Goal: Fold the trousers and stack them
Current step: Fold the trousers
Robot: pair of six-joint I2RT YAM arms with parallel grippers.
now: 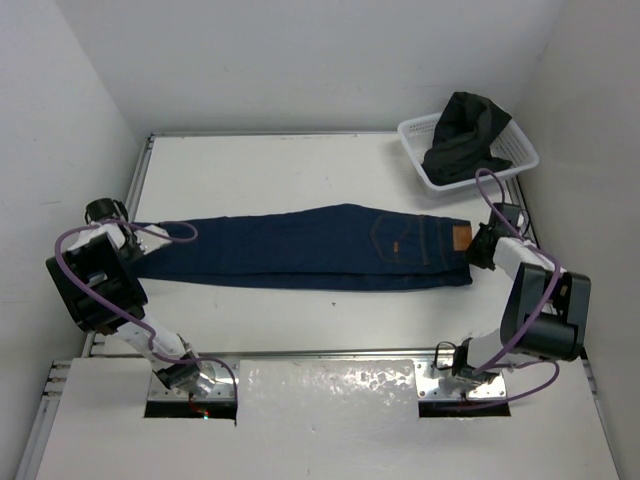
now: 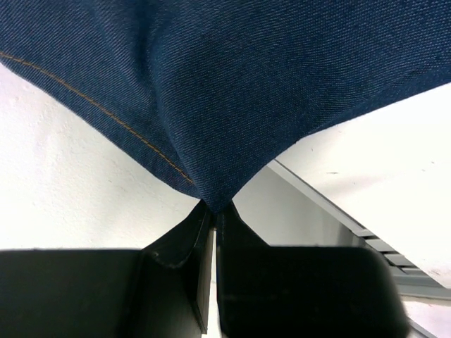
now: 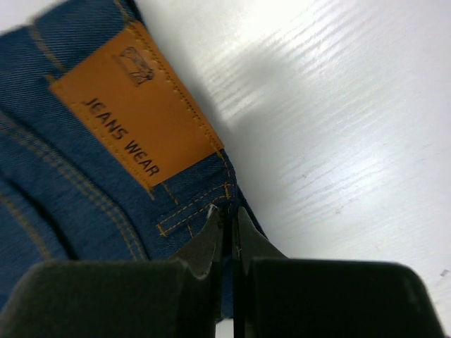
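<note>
Trousers (image 1: 310, 248) of dark navy denim with tan stitching lie flat, stretched across the white table (image 1: 300, 170). Left gripper (image 2: 213, 211) is clamped on the leg end; right gripper (image 3: 227, 220) is pinched together on the waistband corner beside the tan patch (image 3: 134, 105).

Bright, even overhead light washes the flat white table (image 1: 300, 170) in the top view, with mottled glare at lower centre. The right wrist view has streaked glare at upper right. In both wrist views the near black fingers (image 3: 204, 246) blur; the dark navy denim trousers (image 2: 232, 84) are sharp in the left one but partly blurred at the left of the right one.
</note>
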